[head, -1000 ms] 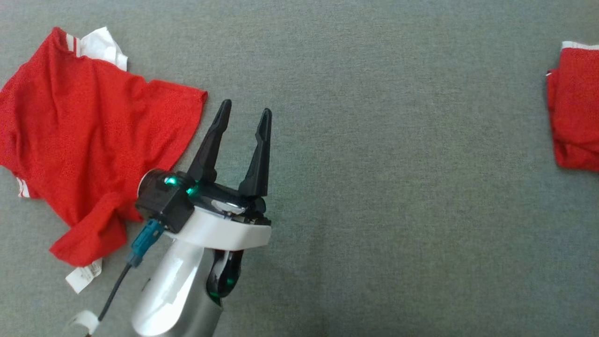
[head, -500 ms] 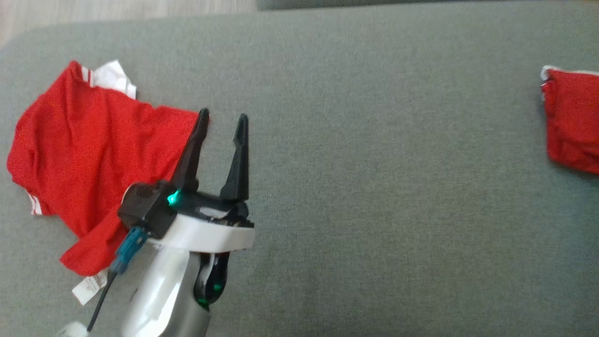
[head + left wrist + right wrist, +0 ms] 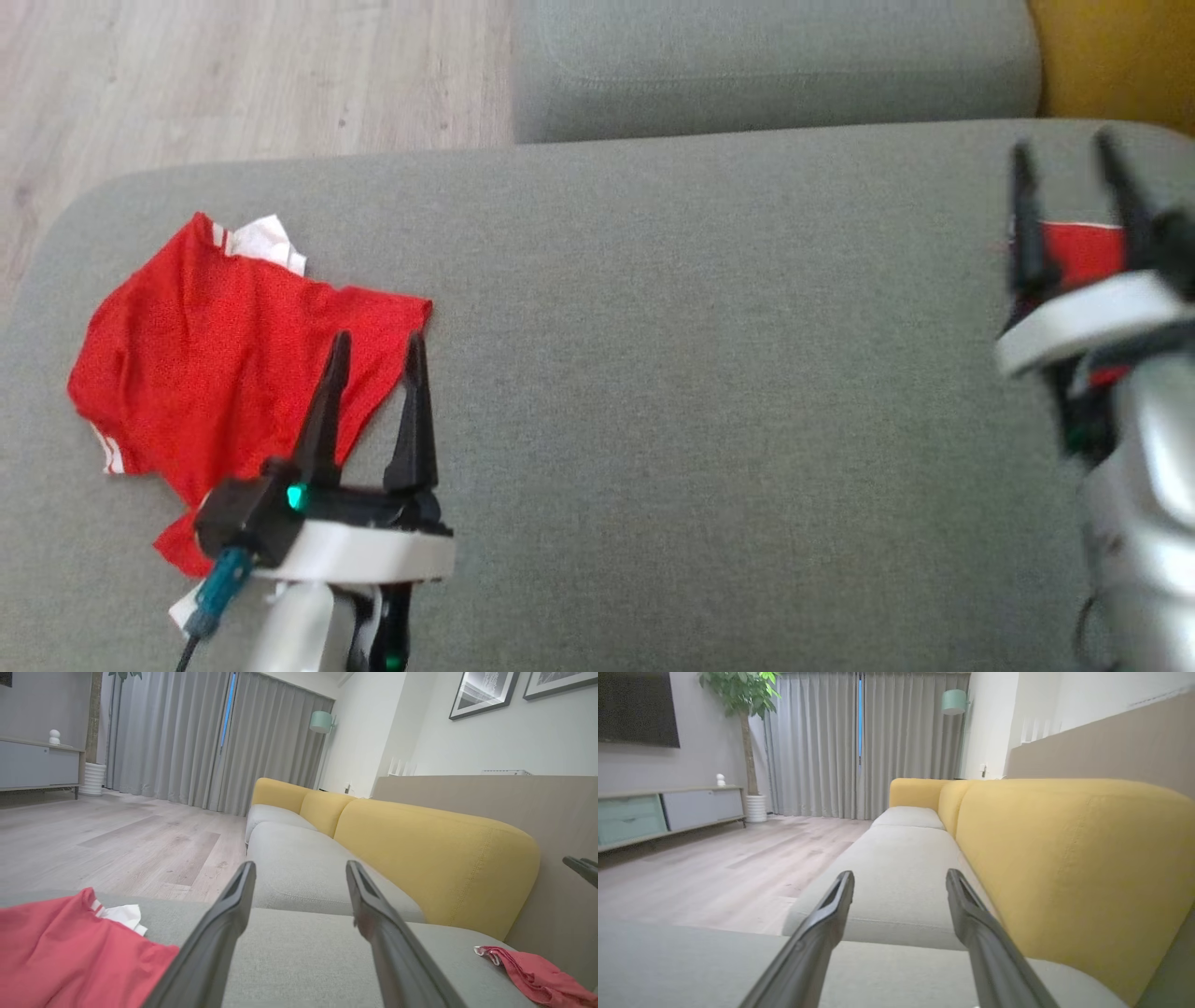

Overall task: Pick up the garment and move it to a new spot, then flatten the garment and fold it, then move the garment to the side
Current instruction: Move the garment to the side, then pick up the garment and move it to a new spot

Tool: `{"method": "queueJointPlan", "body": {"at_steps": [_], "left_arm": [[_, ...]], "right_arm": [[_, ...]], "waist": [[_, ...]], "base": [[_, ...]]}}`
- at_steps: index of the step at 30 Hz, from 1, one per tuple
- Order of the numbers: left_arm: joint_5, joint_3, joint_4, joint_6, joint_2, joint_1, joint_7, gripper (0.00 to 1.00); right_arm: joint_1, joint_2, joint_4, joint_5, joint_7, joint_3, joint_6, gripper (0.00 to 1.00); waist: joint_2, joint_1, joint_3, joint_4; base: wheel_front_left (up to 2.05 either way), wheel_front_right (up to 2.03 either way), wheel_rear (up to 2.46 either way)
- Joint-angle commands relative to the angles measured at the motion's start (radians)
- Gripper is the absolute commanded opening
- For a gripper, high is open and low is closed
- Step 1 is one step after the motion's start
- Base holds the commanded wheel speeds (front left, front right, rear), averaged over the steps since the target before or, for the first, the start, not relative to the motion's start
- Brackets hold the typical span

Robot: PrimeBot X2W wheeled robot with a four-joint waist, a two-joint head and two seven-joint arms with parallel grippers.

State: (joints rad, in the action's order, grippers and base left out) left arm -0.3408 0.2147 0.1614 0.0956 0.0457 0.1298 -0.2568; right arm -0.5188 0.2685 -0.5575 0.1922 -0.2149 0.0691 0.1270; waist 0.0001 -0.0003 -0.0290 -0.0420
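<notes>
A crumpled red garment [image 3: 215, 373] with white trim lies on the left part of the grey sofa seat [image 3: 700, 373]; in the left wrist view the garment [image 3: 70, 961] is at the lower left. My left gripper [image 3: 377, 343] is open and holds nothing, its left finger over the garment's right edge. In its own view the left gripper [image 3: 300, 868] points along the sofa. My right gripper [image 3: 1064, 154] is open at the far right, in front of a second red cloth [image 3: 1083, 252], which lies on the right [image 3: 532, 970]. The right gripper [image 3: 899, 875] is bare.
The seat's rounded far edge meets a wooden floor [image 3: 233, 75] at upper left. Another grey cushion [image 3: 775, 65] continues beyond it. A yellow backrest [image 3: 434, 858] runs along the right side of the sofa. A cabinet [image 3: 668, 812] and a plant stand across the room.
The head camera has tilted, so the whole picture slid down and the floor and far cushion came in. My right gripper entered at the right. The left gripper stays open beside the garment.
</notes>
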Motion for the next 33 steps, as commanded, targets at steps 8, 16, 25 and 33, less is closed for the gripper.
{"method": "queueJointPlan", "body": {"at_steps": [8, 16, 25, 33], "left_arm": [[0.005, -0.067, -0.021, 0.005, 0.004, -0.026, -0.005, 1.0], [0.006, -0.074, -0.031, 0.011, 0.004, -0.066, -0.005, 1.0], [0.006, -0.075, -0.028, 0.016, 0.004, -0.053, -0.005, 1.0], [0.002, -0.077, -0.033, 0.012, 0.004, -0.053, -0.005, 1.0]], "right_arm": [[0.245, -0.174, 0.21, -0.041, -0.043, -0.065, 0.004, 1.0], [0.448, -0.217, 0.345, -0.075, -0.047, -0.066, 0.004, 1.0], [0.493, -0.218, 0.388, -0.046, -0.047, -0.061, 0.004, 1.0], [0.486, -0.218, 0.387, -0.042, -0.047, -0.056, 0.004, 1.0]], "waist": [[-0.0001, 0.0003, 0.006, -0.015], [-0.0001, 0.0003, -0.005, -0.034], [-0.0001, 0.0003, -0.008, -0.06], [-0.0001, 0.0003, -0.011, -0.053]], "base": [[0.0, 0.0, 0.0], [0.0, 0.0, 0.0], [0.0, 0.0, 0.0], [0.0, 0.0, 0.0]]}}
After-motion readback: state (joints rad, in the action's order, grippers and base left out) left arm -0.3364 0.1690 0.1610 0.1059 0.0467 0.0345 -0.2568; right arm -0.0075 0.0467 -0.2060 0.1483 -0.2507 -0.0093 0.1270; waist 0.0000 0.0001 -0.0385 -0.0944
